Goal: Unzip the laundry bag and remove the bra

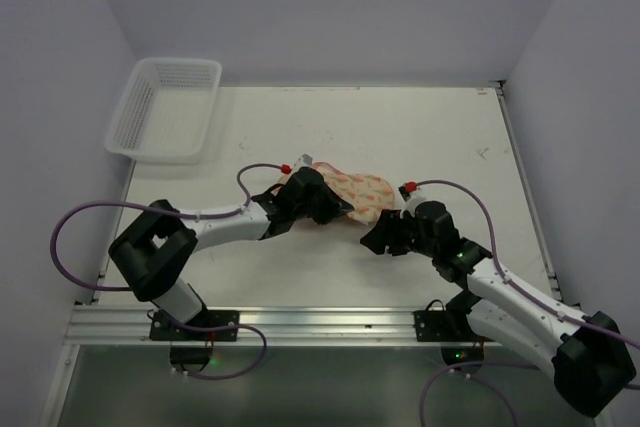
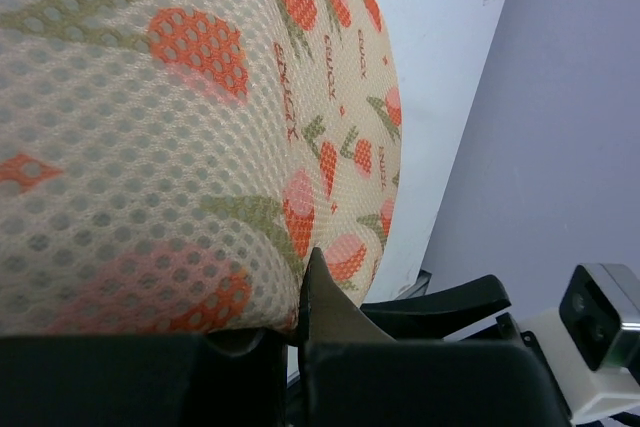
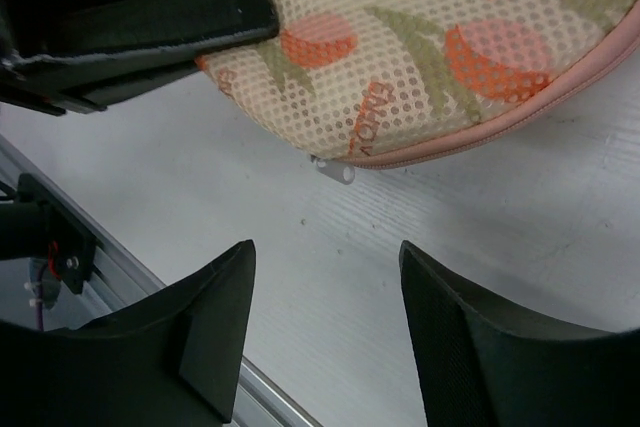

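Observation:
The laundry bag (image 1: 352, 192), a cream mesh pouch with an orange-pink print and pink trim, lies mid-table. My left gripper (image 1: 322, 207) is shut on its near left edge. In the left wrist view the bag (image 2: 180, 127) fills the upper left of the frame, its edge pinched at my left gripper (image 2: 292, 319). My right gripper (image 1: 376, 238) is open and empty, just off the bag's near right edge. In the right wrist view my right gripper (image 3: 325, 272) hovers over bare table, short of the small white zipper pull (image 3: 335, 171) under the bag (image 3: 430, 37). The bra is hidden.
A white lattice basket (image 1: 165, 107) stands at the far left corner of the table. A metal rail (image 1: 300, 322) runs along the near edge, and purple walls close in the sides and back. The left gripper's black finger (image 3: 150, 7) crosses the right wrist view's top left.

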Tool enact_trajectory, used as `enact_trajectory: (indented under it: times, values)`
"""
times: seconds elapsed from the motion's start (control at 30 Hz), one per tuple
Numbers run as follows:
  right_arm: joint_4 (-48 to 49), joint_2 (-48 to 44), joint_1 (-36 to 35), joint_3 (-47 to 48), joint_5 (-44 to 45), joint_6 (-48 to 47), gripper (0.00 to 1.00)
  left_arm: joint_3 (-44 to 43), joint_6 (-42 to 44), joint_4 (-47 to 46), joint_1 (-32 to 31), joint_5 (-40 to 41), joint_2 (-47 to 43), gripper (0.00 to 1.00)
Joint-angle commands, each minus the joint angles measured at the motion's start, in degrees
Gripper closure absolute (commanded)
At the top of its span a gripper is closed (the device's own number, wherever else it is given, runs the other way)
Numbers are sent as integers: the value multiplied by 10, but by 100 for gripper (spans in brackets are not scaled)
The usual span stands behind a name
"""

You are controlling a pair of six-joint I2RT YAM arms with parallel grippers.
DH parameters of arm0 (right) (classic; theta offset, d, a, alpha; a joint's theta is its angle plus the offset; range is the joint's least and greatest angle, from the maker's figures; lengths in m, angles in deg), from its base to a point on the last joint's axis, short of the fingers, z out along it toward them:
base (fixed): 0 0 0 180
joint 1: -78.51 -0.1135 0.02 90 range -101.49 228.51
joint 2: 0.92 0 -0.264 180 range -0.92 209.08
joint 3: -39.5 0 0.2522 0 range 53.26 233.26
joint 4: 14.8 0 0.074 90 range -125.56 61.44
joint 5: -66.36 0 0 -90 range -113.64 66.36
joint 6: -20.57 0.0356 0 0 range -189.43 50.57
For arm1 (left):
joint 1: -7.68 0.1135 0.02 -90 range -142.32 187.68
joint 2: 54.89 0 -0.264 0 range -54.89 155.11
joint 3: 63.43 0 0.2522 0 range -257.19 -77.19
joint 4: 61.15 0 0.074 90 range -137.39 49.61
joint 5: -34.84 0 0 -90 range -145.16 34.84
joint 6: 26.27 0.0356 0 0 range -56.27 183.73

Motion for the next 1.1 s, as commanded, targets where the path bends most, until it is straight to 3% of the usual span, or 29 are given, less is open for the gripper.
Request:
enact_trajectory:
  times: [0.0, 0.87, 1.07]
  values:
    - [42, 32, -15, 29, 25, -11, 40, -33, -4, 10, 4, 10, -4, 100]
    - [120, 134, -52, 71, 85, -25, 52, -44, 1, 41, 14, -14, -34, 100]
    - [123, 143, -57, 78, 89, -29, 61, -39, 1, 38, 15, -17, -41, 100]
